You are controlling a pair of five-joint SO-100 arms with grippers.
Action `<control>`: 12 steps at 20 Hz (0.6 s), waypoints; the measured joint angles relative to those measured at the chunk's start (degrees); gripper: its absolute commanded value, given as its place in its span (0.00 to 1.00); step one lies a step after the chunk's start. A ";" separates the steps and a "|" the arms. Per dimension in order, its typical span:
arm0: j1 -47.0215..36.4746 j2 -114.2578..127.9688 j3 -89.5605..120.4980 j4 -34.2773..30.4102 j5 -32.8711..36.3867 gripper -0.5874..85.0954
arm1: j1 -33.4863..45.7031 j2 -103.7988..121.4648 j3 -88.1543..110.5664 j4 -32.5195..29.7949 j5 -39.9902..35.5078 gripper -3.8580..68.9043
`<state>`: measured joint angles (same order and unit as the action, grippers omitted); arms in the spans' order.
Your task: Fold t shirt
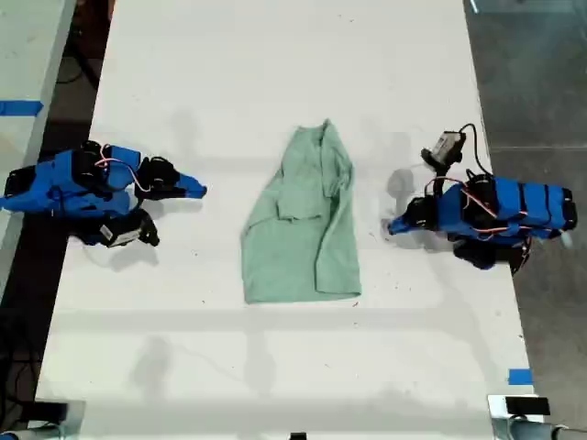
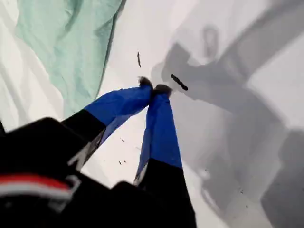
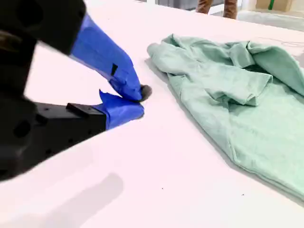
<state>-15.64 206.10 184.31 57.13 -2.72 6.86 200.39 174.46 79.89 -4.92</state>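
Lying partly folded at the middle of the white desk [image 1: 138, 348], the t shirt [image 1: 307, 220] sits between both arms, touched by neither. My first hand [image 2: 153, 89] has its tips pressed together, empty, beside the cloth's edge. My second hand [image 3: 137, 100] is closed too, holding nothing, just off the shirt.

White bench [image 1: 275, 64], few small dark specks on surface. Blue tape strip [image 1: 520, 377] at bench edge, exterior view's lower right. Second blue tape strip [image 1: 20, 107] on adjacent surface, exterior view's left. Grey floor [image 1: 532, 73] beyond bench.
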 measured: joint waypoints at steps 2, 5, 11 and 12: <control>0.00 0.00 0.00 0.00 0.00 0.01 | 0.00 0.00 0.00 -0.18 0.00 0.08; 0.00 0.00 0.00 0.00 0.00 0.01 | 0.00 0.00 0.00 -0.18 0.00 0.08; 0.00 0.00 0.00 0.00 0.09 0.01 | 0.00 0.00 0.00 -0.18 0.00 0.08; 0.18 0.00 0.00 0.00 0.53 0.01 | 0.00 0.00 0.00 -0.18 0.00 0.08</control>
<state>-15.47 206.10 184.31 57.13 -2.20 6.86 200.39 174.46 79.72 -4.92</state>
